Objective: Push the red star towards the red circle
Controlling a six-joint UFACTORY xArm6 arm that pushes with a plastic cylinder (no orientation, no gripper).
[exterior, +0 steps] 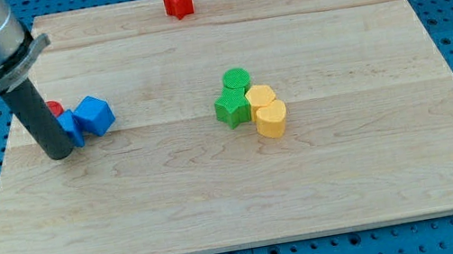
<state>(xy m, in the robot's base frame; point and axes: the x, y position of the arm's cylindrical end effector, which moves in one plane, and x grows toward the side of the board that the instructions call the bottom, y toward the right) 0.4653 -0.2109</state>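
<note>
The red star (177, 1) sits near the view's top edge of the wooden board (247, 197), a little left of centre. The red circle (54, 108) lies at the view's left, mostly hidden behind my rod and a blue block (71, 129). My tip (59, 154) rests on the board at the view's left, touching or just beside that blue block, directly below the red circle. The tip is far from the red star.
A blue cube (94, 115) sits right of the rod. Near the centre are a green circle (236, 80), a green star (231, 107), a yellow hexagon-like block (260, 97) and a yellow heart (271, 119), clustered together.
</note>
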